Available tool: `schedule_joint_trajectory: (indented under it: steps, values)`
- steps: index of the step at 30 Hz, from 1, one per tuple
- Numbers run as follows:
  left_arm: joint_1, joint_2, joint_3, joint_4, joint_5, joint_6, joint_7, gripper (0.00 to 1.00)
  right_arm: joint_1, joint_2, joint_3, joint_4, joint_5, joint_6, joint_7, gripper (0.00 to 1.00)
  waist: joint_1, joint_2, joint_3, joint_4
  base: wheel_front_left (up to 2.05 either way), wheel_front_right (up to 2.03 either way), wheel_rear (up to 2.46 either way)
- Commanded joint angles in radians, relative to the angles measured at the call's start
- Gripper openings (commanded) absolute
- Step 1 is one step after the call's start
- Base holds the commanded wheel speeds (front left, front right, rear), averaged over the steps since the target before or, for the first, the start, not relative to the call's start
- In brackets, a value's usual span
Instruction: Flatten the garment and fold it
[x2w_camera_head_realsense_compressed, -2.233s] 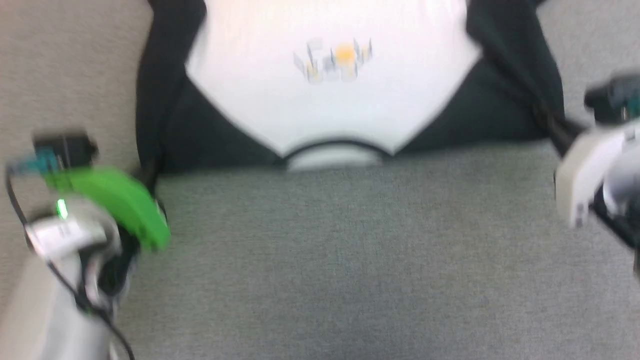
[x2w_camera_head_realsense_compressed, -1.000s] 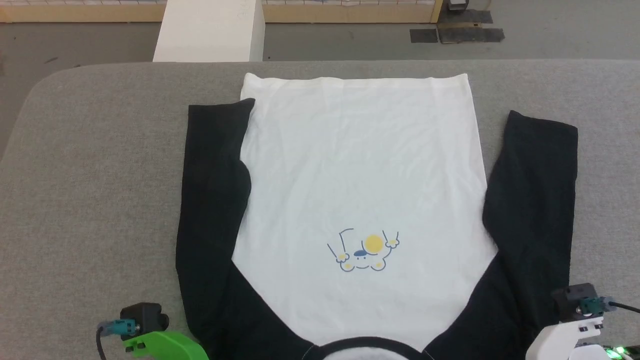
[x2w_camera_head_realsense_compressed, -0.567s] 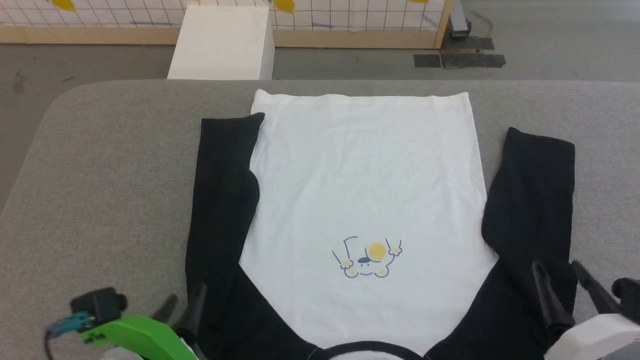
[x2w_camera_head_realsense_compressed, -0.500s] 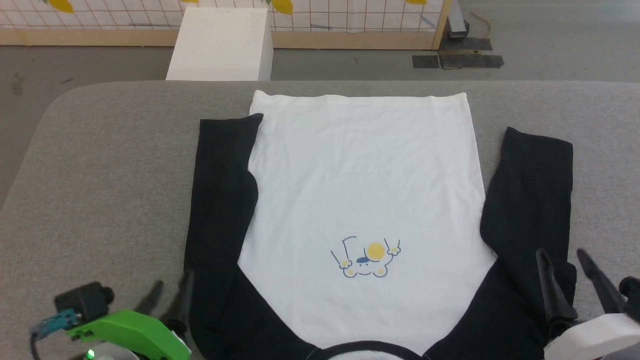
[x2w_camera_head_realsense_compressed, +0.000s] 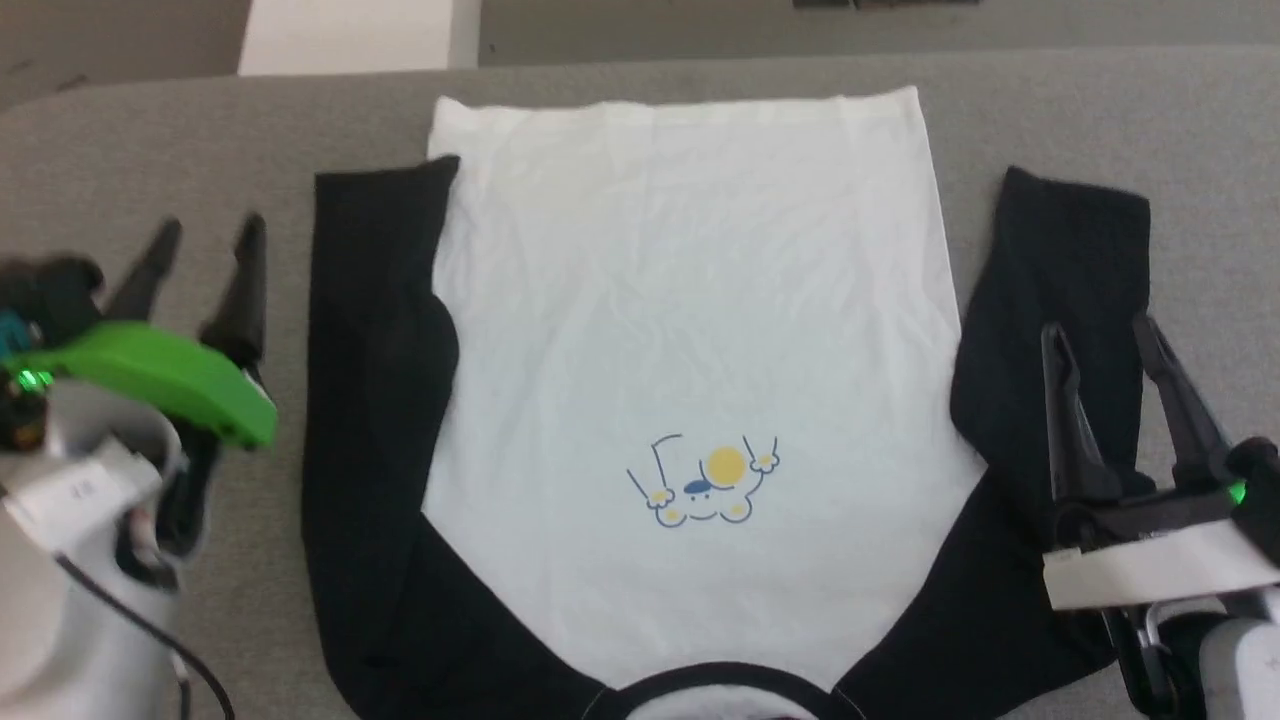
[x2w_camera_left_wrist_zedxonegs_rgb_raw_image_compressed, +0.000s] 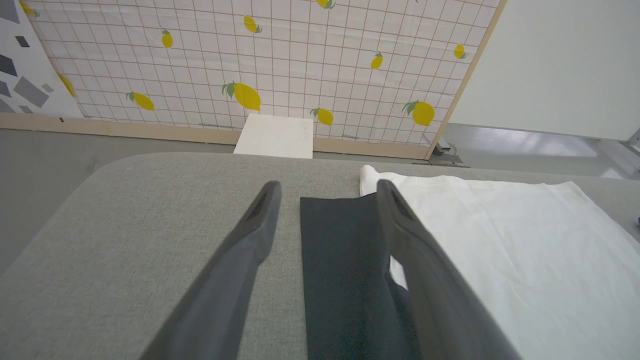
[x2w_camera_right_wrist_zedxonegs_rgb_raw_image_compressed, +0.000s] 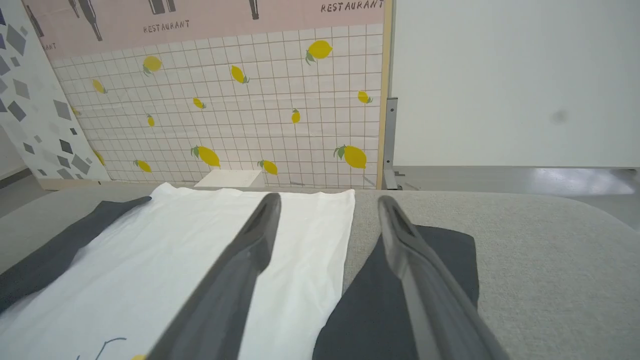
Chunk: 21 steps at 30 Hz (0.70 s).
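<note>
A white T-shirt with black sleeves, the garment (x2w_camera_head_realsense_compressed: 690, 300), lies spread flat, chest side up, across the middle of a grey padded table (x2w_camera_head_realsense_compressed: 200, 120) in the head view. Its straight hem sits at twelve o'clock and its black collar band (x2w_camera_head_realsense_compressed: 720, 675) at six o'clock, cut by the bottom edge. A small yellow-and-blue cartoon print (x2w_camera_head_realsense_compressed: 700, 480) sits just below centre. One black sleeve (x2w_camera_head_realsense_compressed: 375, 350) runs along the body's nine o'clock side, touching it; the other sleeve (x2w_camera_head_realsense_compressed: 1080, 240) angles away from the body at three o'clock, with bare table between. The left gripper (x2w_camera_head_realsense_compressed: 212, 225) is at nine o'clock, over bare table just beside the nearer sleeve, its two dark fingers spread wide and holding nothing. The right gripper (x2w_camera_head_realsense_compressed: 1095, 328) is at four o'clock, over the other sleeve, fingers likewise spread wide and empty; whether they touch the cloth cannot be told. Beyond the table at eleven o'clock stands a white box (x2w_camera_head_realsense_compressed: 350, 35), and the wrist views show a lemon-patterned tiled wall (x2w_camera_left_wrist_zedxonegs_rgb_raw_image_compressed: 280, 60) behind it.
</note>
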Motion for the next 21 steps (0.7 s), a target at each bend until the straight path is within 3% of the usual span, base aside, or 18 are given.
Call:
schedule_joint_trajectory:
  steps: [1,9,21]
  values:
    - [-0.064,0.022,0.000,0.029,0.005,-0.010,0.027,1.00,-0.033,-0.004,0.008,0.003,0.002,-0.002,-0.011,1.00,0.0000,0.0000,0.110,-0.054,0.00,0.00,0.00]
    - [-0.327,0.101,0.015,0.180,-0.063,-0.002,0.293,1.00,-0.132,-0.013,0.057,0.004,0.024,-0.002,-0.033,1.00,0.0000,0.0000,0.245,-0.116,0.00,0.00,0.00]
    - [-0.434,0.135,0.035,0.205,-0.124,0.136,0.580,1.00,-0.190,0.007,0.090,0.011,0.039,-0.002,-0.071,1.00,0.0000,0.0000,0.323,-0.182,0.00,0.00,0.00]
